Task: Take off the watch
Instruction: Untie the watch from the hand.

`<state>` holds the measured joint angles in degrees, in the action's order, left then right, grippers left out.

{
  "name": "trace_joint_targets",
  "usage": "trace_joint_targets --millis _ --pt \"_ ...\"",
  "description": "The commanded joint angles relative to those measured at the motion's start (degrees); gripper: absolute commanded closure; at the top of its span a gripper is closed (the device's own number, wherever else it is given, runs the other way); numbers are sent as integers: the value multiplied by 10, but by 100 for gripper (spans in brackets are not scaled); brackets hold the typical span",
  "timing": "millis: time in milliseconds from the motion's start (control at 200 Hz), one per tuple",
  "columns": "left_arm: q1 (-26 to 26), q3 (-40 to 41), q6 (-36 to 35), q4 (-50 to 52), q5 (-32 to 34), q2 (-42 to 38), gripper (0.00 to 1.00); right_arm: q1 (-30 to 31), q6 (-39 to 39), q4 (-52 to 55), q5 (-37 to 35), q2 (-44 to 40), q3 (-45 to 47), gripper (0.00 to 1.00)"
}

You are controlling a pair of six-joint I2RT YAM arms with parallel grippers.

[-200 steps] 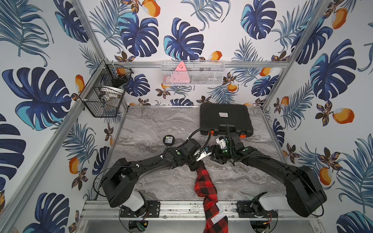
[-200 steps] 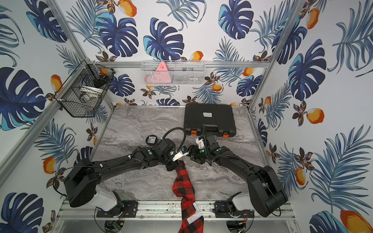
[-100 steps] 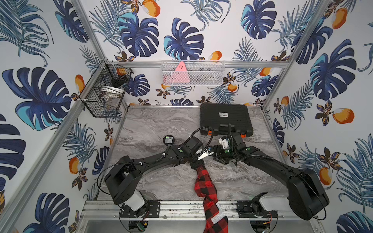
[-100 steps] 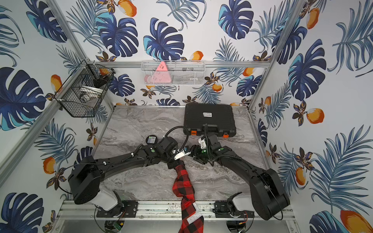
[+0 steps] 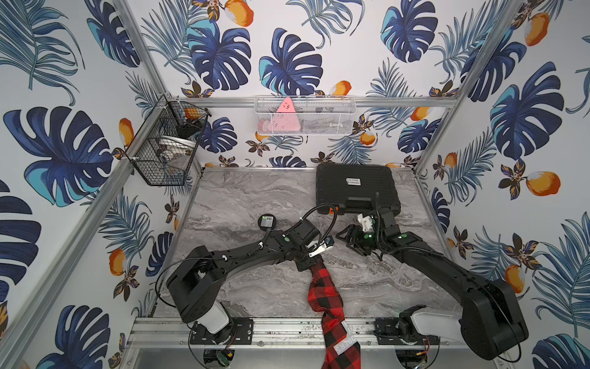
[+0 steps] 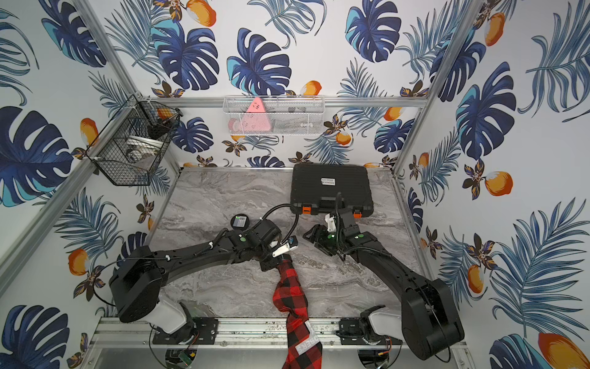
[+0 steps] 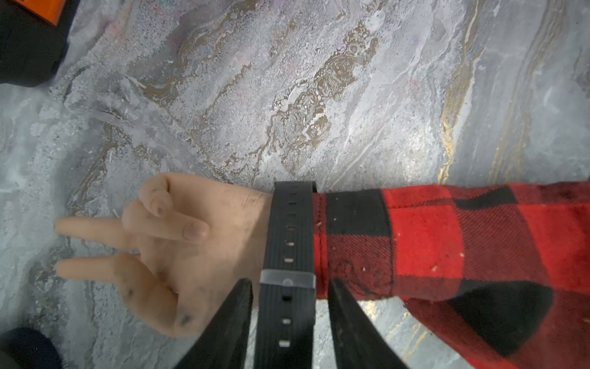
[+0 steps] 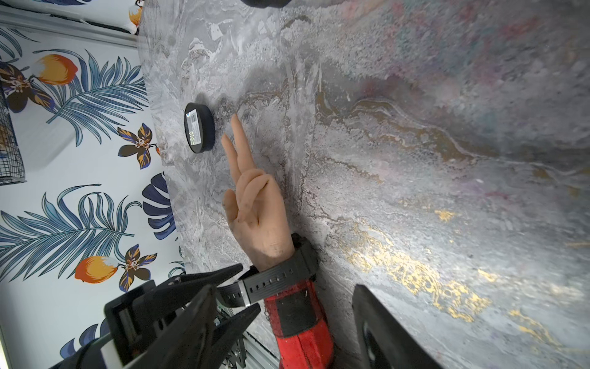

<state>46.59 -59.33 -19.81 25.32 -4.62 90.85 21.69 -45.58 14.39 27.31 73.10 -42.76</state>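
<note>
The chunky black wristwatch (image 7: pixel 287 236) is strapped round the wrist of a flesh-coloured dummy hand (image 7: pixel 198 242). The hand lies on the grey marbled desk (image 7: pixel 319 80), and its red-and-black checked sleeve (image 7: pixel 447 242) runs out over the front rail. In both top views the watch is hidden under the left arm's wrist.

The left gripper (image 7: pixel 289 282) is set over the strap's free end by the clear keeper loop. Its jaws stand apart, one on each side of the strap, and a thin gap is seen on both sides, so nothing is clamped. The right gripper (image 8: pixel 283 287) is held above the desk, well to the right of the hand and cuff, with its jaws spread wide and empty.

Against the pictures of a second ago, the left arm's shoulder and elbow are seen turned a little further in over the desk, while its gripper is found at much the same spot above the wrist. The right gripper appears to have drawn back slightly towards the closed black plastic case (image 5: pixel 356 188), though the shift is small and hard to judge from above. The flat black round disc (image 5: pixel 266 221) is unmoved.
</note>
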Motion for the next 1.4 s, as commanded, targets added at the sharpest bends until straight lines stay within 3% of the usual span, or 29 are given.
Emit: trace_joint_targets --millis 0,190,390,631,801,1131,1396 --pt "0 -5 -5 -2 -4 0 57 1 3 -5 11 -2 2 30" --pt "0 3 3 -17 -12 -8 59 0 32 -9 24 4 5 30" --pt "-1 10 14 -32 -10 -12 63 1 71 -83 42 -13 48 31" --pt "-1 24 27 -48 -10 -17 71 1 122 -137 8 -34 90 33" --pt "-4 40 41 -70 -17 -34 74 25 156 -269 -32 -60 163 34" --pt "-17 64 66 -108 -48 -42 76 141 375 -511 -87 -48 273 35" --pt "-25 70 80 -134 -64 -30 77 172 468 -625 -99 28 305 41"
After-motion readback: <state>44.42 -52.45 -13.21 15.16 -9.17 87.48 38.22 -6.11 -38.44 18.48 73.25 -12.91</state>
